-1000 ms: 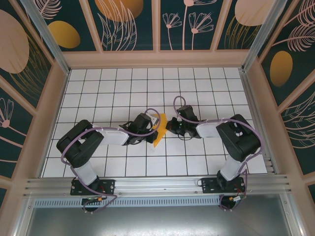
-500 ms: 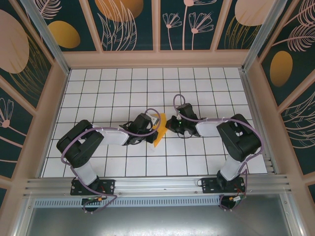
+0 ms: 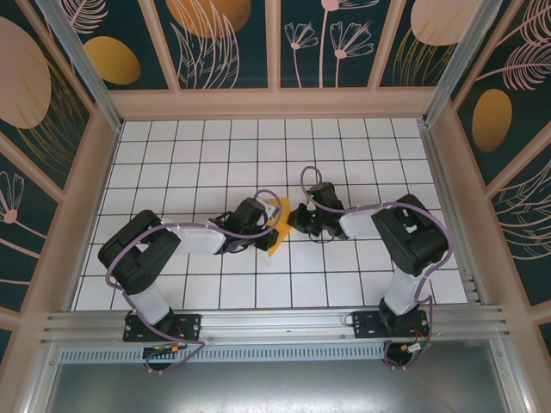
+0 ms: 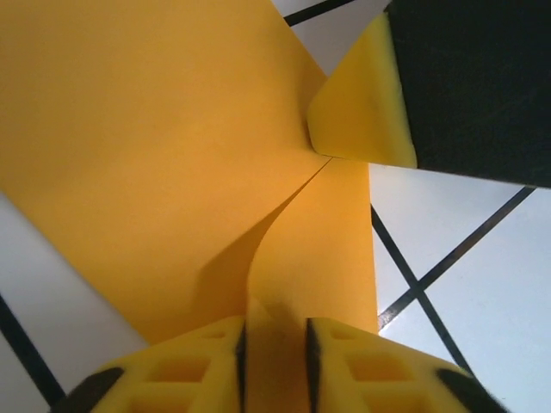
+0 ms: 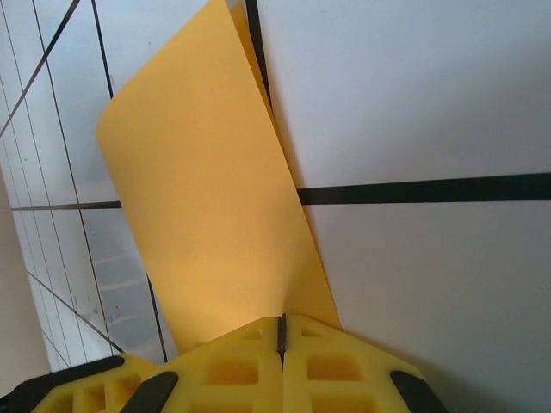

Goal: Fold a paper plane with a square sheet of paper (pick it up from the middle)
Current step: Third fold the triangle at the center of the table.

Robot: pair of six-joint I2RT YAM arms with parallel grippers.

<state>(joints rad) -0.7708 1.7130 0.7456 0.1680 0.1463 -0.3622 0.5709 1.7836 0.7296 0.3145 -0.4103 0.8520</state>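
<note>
The white tiled table (image 3: 172,172) is seen from above, with both arms stretched low over it towards its middle. The left arm (image 3: 185,237) is laid across the near left part of the table, and the right arm (image 3: 405,232) across the near right part. The square sheet of paper (image 3: 280,225), orange-yellow and already partly folded, is found close to the table's middle, lying on the tiles, with a fold raised, between the two wrists.

The left gripper (image 3: 263,227) is placed just left of the table's middle. In its wrist view (image 4: 274,331) the yellow pads are seen a little apart, with a raised fold of the paper (image 4: 155,155) running into the narrow gap between them; whether the fold is pressed cannot be told.

The right gripper (image 3: 298,222) is placed just right of the table's middle. In its wrist view (image 5: 281,331) the pads are closed to a thin seam, and the paper (image 5: 207,206) is pinched there by its edge, rising tilted above the tiles. One of its fingers (image 4: 366,103) is seen against a paper corner in the left wrist view.
</note>
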